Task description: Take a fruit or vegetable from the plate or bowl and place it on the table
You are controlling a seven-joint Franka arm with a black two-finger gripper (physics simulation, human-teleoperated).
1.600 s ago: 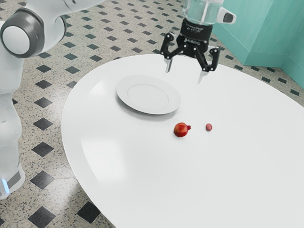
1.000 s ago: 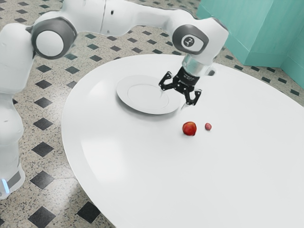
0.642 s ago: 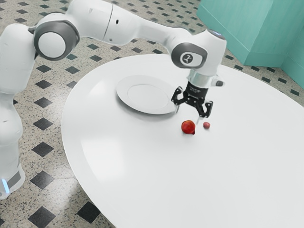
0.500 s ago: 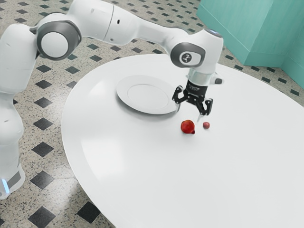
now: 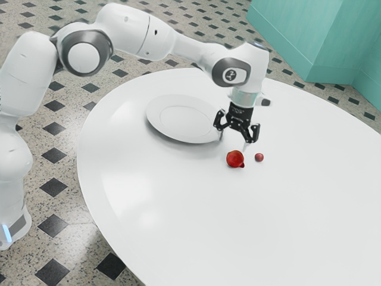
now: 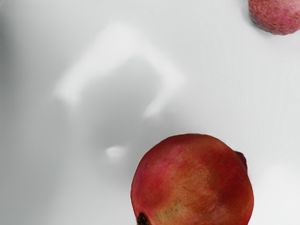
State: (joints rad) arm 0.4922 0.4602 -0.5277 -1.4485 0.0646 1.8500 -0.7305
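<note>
In the exterior view my gripper [image 5: 233, 142] hangs open, fingers down, just above and behind a red pomegranate [image 5: 235, 159]. Nothing is held between the fingers. The pomegranate rests directly on the table, off the plate, and a small pink lychee [image 5: 259, 157] lies a short gap away on the exterior view's right. A white plate [image 5: 156, 117] stands toward the exterior view's left, with no fruit on it. Beneath my hand, the wrist view has the large pomegranate [image 6: 193, 183] and part of the lychee [image 6: 276, 14], apart from each other.
The round white table [image 5: 196, 214] carries the plate and both fruits. Its curved edge runs past the plate's far side and along the exterior view's left. Teal walls [image 5: 309, 42] rise beyond the table.
Since the earliest frame my gripper has come down near the pomegranate, lately drifting slightly to the exterior view's left. The pomegranate has turned and shifted a little; the lychee has shifted slightly.
</note>
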